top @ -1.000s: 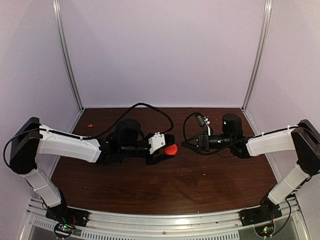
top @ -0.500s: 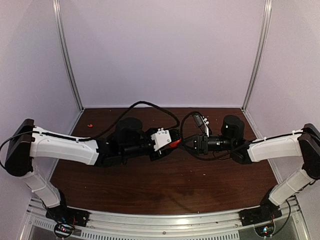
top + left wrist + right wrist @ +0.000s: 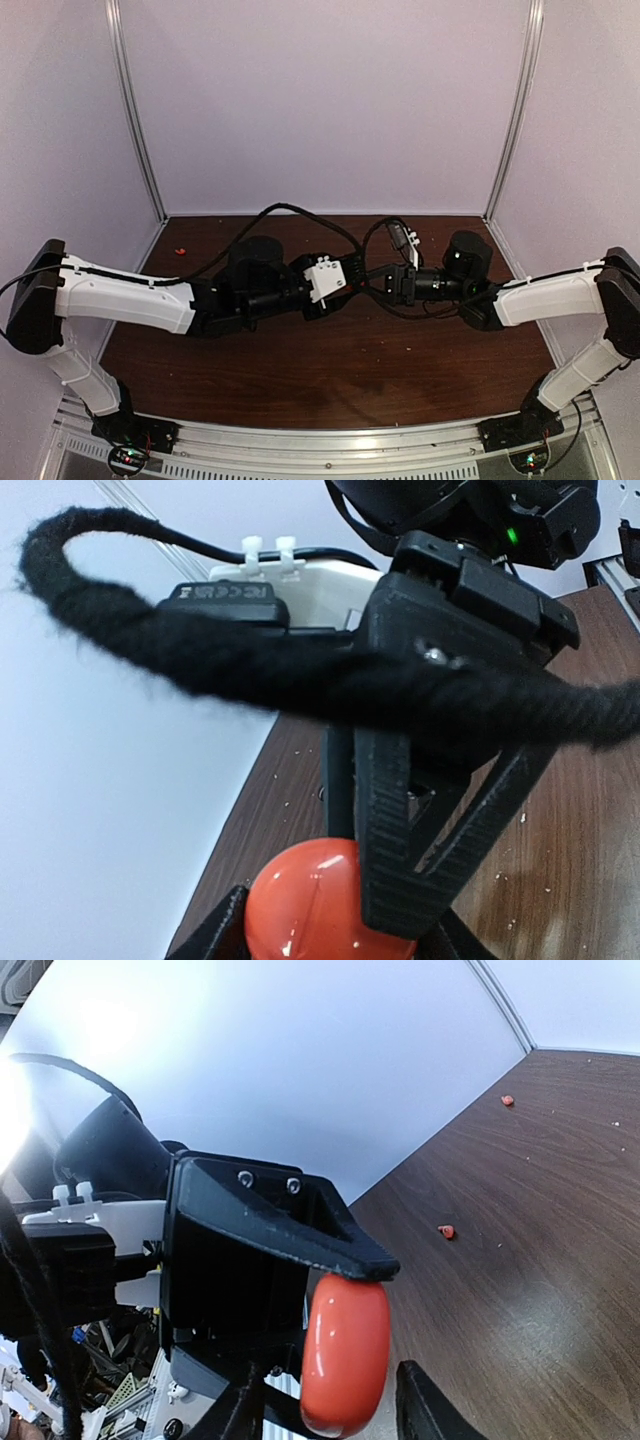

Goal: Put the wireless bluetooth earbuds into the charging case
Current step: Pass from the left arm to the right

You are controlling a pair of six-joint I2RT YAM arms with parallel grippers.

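Grips the case point(image 3: 345, 1352) in the left gripper point(image 3: 347, 283), thin edge toward 3 o'clock. Straddles that edge with the right gripper point(image 3: 335, 1407) from 3 o'clock, jaws apart, not touching.

the table point(image 3: 330, 370) is dark brown wood. a tiny red bit point(image 3: 180, 250) lies on it near the far left corner. the right wrist view shows a second red bit point(image 3: 446, 1231) and pale crumbs point(image 3: 612, 1124).
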